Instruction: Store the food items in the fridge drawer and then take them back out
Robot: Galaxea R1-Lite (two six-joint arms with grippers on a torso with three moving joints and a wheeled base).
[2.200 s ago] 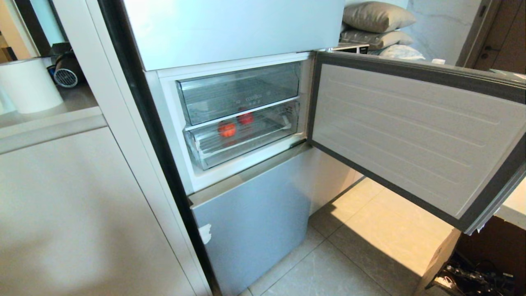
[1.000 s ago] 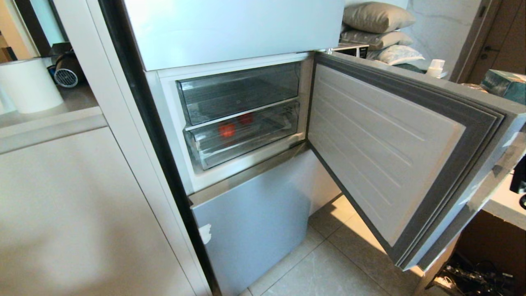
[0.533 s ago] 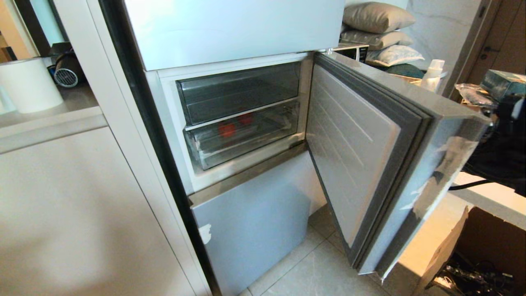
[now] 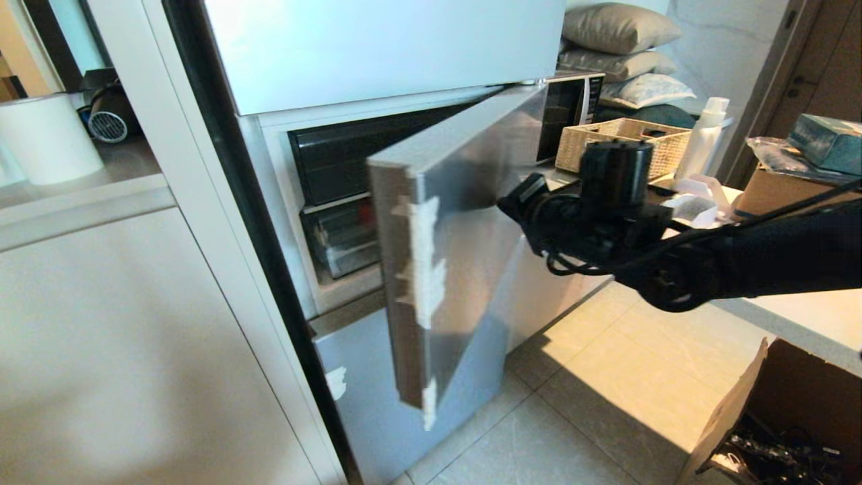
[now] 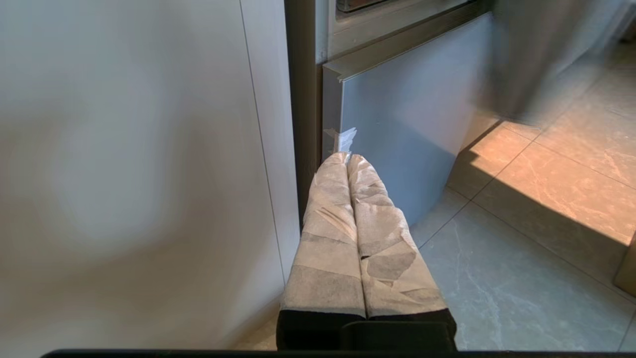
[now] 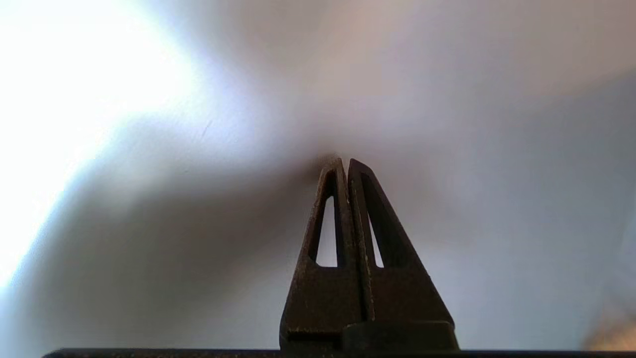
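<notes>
Pressing against the outer face of the fridge door [image 4: 471, 222]: right gripper [image 4: 515, 202], jaws closed and empty, tips on the panel. Door half shut, covering most of the compartment. Drawer [image 4: 340, 239]: partly visible past the door edge, pushed in; one red food item [image 4: 366, 210] glimpsed inside, the other hidden. Left gripper [image 5: 348, 161]: jaws closed, empty, beside the cabinet [image 5: 124, 174], well above the floor [image 5: 521, 248].

fridge door [image 4: 471, 222]: brushed metal, showing a smooth satin sheen
fridge drawer [image 4: 340, 237]: clear glossy plastic, looking dark
left gripper [image 5: 348, 161]: fingers wearing wrinkled matt paper tape
right gripper [image 6: 344, 163]: dark matt plastic, edges looking rough
basket [image 4: 623, 143]: woven wicker
floor [image 4: 606, 377]: smooth stone-look tiles, gleaming faintly
</notes>
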